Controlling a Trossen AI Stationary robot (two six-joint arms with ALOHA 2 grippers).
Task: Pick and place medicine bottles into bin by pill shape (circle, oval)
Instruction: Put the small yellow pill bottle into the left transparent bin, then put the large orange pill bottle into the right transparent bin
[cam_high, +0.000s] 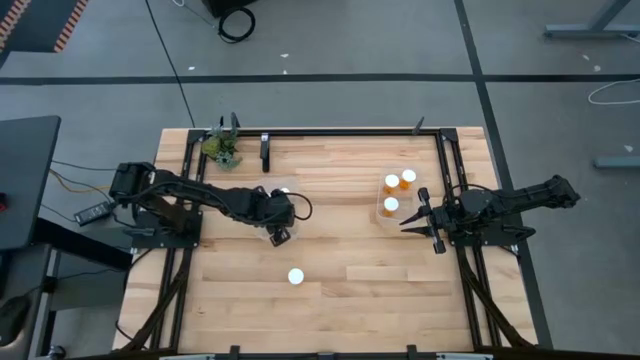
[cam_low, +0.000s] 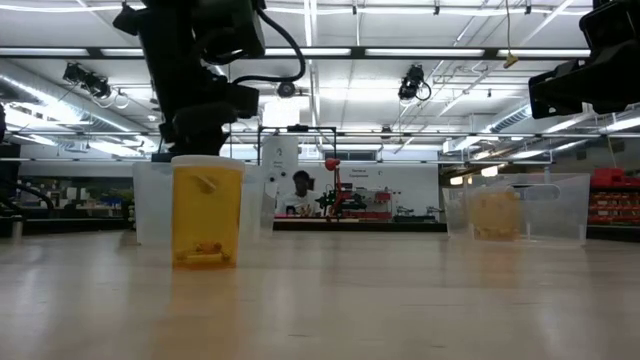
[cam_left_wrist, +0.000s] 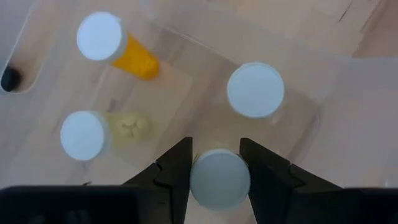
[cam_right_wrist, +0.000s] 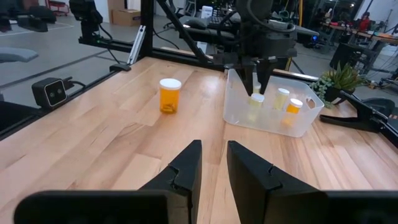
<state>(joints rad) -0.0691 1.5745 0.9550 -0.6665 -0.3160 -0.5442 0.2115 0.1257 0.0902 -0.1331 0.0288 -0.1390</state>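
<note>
Left wrist view: a white-capped bottle (cam_left_wrist: 219, 179) is seen below the two parted dark fingers of the left gripper (cam_left_wrist: 215, 167), the cap showing in the gap between them. Beyond it, inside a clear tub (cam_left_wrist: 298, 134), three more bottles are seen from above: one with a bare white cap (cam_left_wrist: 255, 89), one with an amber body (cam_left_wrist: 115, 45), and one with pale round pills visible beside its cap (cam_left_wrist: 93, 134).

From the high view, the left gripper (cam_high: 277, 222) is placed over the clear tub at the table's left-centre. A single white-capped bottle (cam_high: 296, 276) is left standing alone on the bare wooden table (cam_high: 350, 290), nearer the front edge and well apart from both tubs. A second clear tub (cam_high: 382, 199) on the right side is occupied by three amber bottles (cam_high: 398, 183).

The right gripper (cam_high: 421, 219) is held just beside that right-hand tub, with its fingers parted and nothing between them. In the right wrist view the lone amber bottle (cam_right_wrist: 170, 95) is seen upright on the wood, with the left gripper (cam_right_wrist: 257, 84) lowered into the far tub (cam_right_wrist: 270, 121).

A small potted plant (cam_high: 222, 148) is set at the table's back-left corner.
</note>
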